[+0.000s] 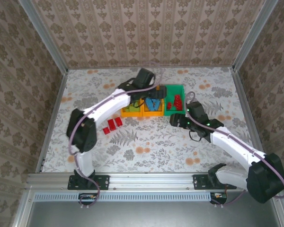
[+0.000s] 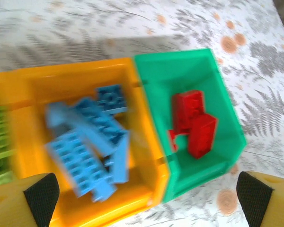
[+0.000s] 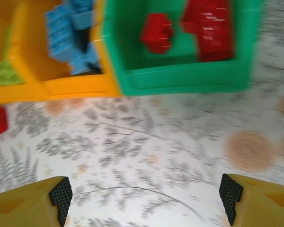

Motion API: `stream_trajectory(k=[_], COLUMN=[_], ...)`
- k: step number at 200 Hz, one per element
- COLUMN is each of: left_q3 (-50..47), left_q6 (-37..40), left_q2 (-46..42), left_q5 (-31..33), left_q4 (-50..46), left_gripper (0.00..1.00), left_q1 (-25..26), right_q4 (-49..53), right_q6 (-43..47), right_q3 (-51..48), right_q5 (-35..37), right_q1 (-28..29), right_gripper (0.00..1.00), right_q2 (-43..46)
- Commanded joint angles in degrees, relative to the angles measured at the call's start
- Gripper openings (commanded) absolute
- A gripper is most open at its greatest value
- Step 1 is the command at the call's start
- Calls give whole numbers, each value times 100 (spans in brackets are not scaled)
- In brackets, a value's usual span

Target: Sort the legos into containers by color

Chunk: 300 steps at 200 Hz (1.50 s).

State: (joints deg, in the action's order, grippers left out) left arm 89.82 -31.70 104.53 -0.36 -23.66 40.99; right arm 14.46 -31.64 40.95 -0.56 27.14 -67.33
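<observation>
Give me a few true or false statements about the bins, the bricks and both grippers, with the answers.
1. The green bin holds red bricks. True.
2. The blue bricks lie on the table. False: they lie in an orange bin.
3. Loose red bricks lie on the table. True.
4. The left gripper is shut on a blue brick. False: it is open and empty, above the orange bin.
5. The right gripper is open with nothing between its fingers. True.

I saw the left arm (image 1: pixel 106 105) and right arm (image 1: pixel 232 142) as white links with black joints, purplish cables (image 1: pixel 70 135) alongside, green lights (image 1: pixel 199 122) on the right one, yellow fingers (image 2: pixel 9 205) with black mesh pads (image 2: pixel 40 194).
</observation>
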Motion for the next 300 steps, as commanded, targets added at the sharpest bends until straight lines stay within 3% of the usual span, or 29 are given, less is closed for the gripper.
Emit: stream_trajectory(k=[1, 48, 114, 232, 300], left_q3=[-1068, -3390, -4824, -5442, -5659], left_q6=[-222, -722, -1079, -1040, -1039], left_q2=[-740, -2427, -3549, -4014, -4244], left_q5=[497, 624, 652, 240, 72], left_q4=[217, 311, -157, -159, -118], left_gripper=[100, 100, 100, 100, 100], left_q1=[-591, -1895, -2991, -3667, -3886], right_q4=[-867, -1055, -699, 252, 479], right_q6=[24, 315, 634, 1209, 1235], right_q3=[395, 1834, 3834, 5631, 5999], right_q5=[206, 440, 7, 217, 481], right_q1=[601, 1832, 2196, 2473, 2512], right_gripper=[84, 84, 80, 80, 69], right_q2=[-646, -2547, -4557, -6149, -6528])
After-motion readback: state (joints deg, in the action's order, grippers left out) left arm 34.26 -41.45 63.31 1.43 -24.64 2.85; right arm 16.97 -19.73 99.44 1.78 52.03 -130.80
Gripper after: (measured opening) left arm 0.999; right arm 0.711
